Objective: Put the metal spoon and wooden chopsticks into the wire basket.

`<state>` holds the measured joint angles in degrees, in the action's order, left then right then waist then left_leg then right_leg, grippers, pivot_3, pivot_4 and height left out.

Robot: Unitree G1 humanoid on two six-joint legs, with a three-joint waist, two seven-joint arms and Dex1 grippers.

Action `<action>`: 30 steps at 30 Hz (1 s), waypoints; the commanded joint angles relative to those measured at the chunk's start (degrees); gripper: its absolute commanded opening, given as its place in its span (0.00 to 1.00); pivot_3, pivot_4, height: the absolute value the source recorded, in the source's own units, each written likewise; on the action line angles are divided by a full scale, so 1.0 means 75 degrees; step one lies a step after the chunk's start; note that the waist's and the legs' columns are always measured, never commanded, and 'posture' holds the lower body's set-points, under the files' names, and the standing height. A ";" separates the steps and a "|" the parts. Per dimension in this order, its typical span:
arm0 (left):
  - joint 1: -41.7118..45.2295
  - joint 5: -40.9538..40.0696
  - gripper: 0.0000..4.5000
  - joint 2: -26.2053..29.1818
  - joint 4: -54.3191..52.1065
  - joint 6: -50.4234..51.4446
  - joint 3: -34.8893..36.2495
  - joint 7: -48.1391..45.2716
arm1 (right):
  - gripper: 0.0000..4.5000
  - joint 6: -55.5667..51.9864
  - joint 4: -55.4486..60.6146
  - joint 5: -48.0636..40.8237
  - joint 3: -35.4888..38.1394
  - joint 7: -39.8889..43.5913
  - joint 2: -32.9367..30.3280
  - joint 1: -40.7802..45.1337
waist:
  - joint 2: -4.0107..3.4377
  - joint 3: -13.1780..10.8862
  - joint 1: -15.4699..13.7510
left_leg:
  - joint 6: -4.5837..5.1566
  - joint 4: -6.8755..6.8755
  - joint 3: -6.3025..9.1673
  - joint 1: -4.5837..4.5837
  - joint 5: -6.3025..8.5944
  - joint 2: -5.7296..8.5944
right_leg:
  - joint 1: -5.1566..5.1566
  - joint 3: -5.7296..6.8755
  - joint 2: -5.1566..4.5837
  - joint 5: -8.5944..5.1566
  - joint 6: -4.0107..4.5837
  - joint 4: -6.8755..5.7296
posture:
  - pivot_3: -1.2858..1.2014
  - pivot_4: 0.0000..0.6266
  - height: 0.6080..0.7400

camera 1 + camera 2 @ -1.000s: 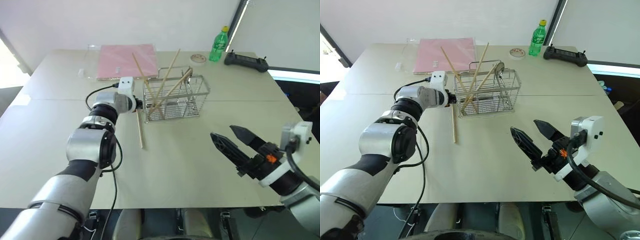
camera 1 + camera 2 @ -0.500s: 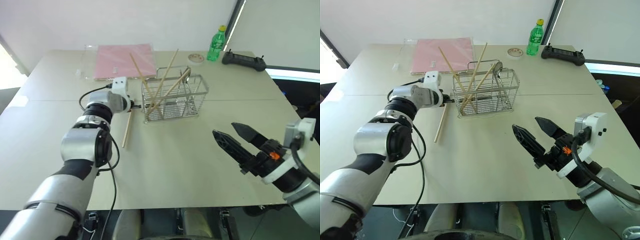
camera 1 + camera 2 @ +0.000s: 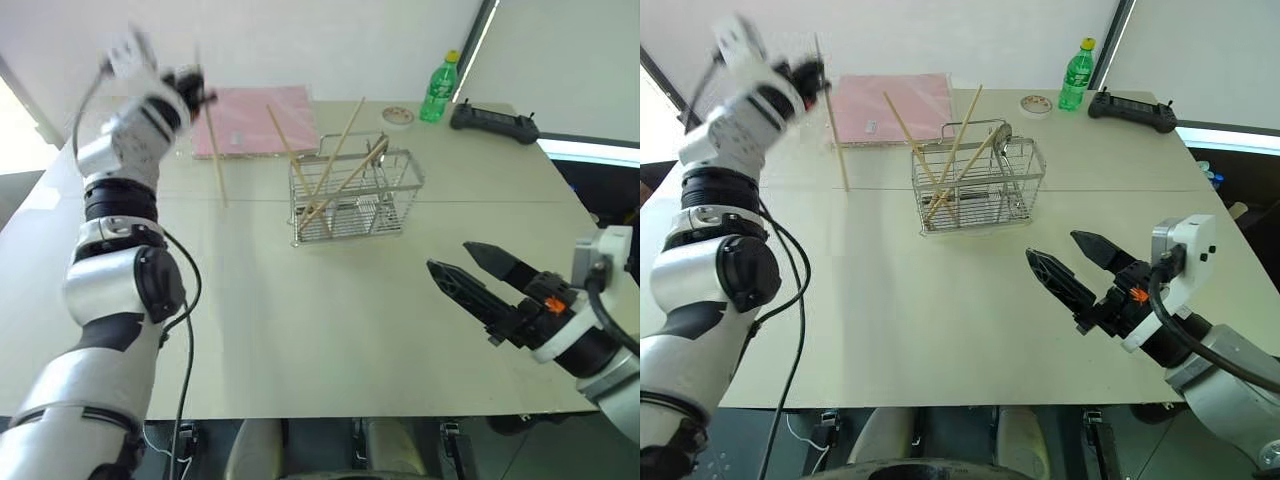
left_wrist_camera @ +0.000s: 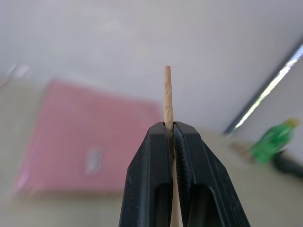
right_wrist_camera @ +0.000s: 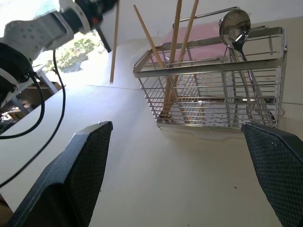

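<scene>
While the table lies below both arms, the wire basket stands ahead of the right gripper, whose jaws are spread wide and empty. Three wooden chopsticks lean in the basket, with the metal spoon upright at its far end. Well to the basket's left, the raised left gripper is clamped on the fourth chopstick, which hangs below it.

Beige table: wire basket, bottle
</scene>
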<state>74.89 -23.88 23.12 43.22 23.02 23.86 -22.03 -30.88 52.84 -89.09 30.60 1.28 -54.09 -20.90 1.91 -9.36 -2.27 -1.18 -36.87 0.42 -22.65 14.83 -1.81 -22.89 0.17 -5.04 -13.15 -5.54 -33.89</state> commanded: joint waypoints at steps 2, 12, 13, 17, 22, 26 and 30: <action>0.0252 -0.0858 0.03 -0.0535 -0.2394 0.0152 -0.0355 -0.0547 | 1.00 -0.0124 -0.0169 -0.0085 0.0353 0.0331 -0.0158 0.0077 | -0.0021 0.0012 -0.0002 | 0.0000 0.0000 -0.0007 0.0002 0.0000 0.0010 | 0.0009 -0.0003 -0.0001 0.0000 0.0000 0.0014 | 0.52 0.24 0.86; -0.0275 -0.0650 0.03 -0.1771 -0.3019 -0.0506 -0.1612 -0.1239 | 1.00 0.0017 0.0288 0.0108 0.0376 -0.0023 0.0320 -0.0222 | -0.0028 0.0013 0.0024 | 0.0008 -0.0024 -0.0002 0.0027 0.0003 0.0013 | 0.0044 -0.0005 0.0031 0.0000 -0.0001 0.0027 | 0.52 0.24 0.86; -0.0474 -0.0328 0.03 -0.1864 -0.2863 -0.0965 -0.1800 -0.1172 | 1.00 0.0069 0.0356 0.0094 0.0423 -0.0097 0.0386 -0.0285 | -0.0032 0.0015 0.0015 | 0.0008 -0.0024 -0.0002 0.0027 0.0003 0.0011 | 0.0042 -0.0007 0.0035 0.0000 -0.0001 0.0026 | 0.52 0.24 0.86; -0.1183 0.0459 0.03 -0.2209 -0.2614 -0.2546 -0.2214 -0.1127 | 1.00 0.0169 0.0539 0.0093 0.0473 -0.0322 0.0504 -0.0402 | -0.0032 0.0015 -0.0003 | 0.0026 -0.0016 0.0004 0.0029 0.0013 0.0006 | 0.0042 -0.0008 0.0048 -0.0001 -0.0001 0.0025 | 0.52 0.24 0.86; -0.1535 0.0545 0.03 -0.2558 -0.2591 -0.2891 -0.2265 -0.0918 | 1.00 0.0321 0.0789 -0.0014 0.0612 -0.0541 0.0559 -0.0670 | -0.0027 0.0011 -0.0019 | 0.0029 -0.0020 0.0004 0.0005 0.0015 0.0006 | 0.0026 -0.0007 0.0049 0.0000 -0.0001 0.0029 | 0.52 0.24 0.86; -0.1581 0.0664 0.03 -0.2641 -0.2435 -0.3144 -0.2291 -0.0829 | 1.00 0.0402 0.0786 -0.0086 0.0715 -0.0586 0.0493 -0.0785 | -0.0028 0.0011 -0.0012 | 0.0032 -0.0021 0.0004 0.0010 0.0017 0.0007 | 0.0038 -0.0007 0.0048 0.0000 -0.0001 0.0042 | 0.52 0.24 0.86; -0.1658 0.0545 0.17 -0.2710 -0.2554 -0.2989 -0.2270 -0.0818 | 1.00 0.0398 0.0691 -0.0170 0.0778 -0.0588 0.0393 -0.0724 | -0.0028 0.0011 -0.0009 | 0.0032 -0.0023 0.0004 0.0018 0.0017 0.0007 | 0.0045 -0.0008 0.0049 0.0000 -0.0001 0.0042 | 0.52 0.24 0.86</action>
<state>62.42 -19.29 3.10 25.98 0.73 7.07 -28.20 -29.36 57.19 -89.15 34.63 -3.05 -50.63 -26.76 1.70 -9.27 -2.33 -0.94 -37.05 0.45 -22.50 14.96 -1.75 -22.55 0.12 -4.67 -13.15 -5.54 -33.58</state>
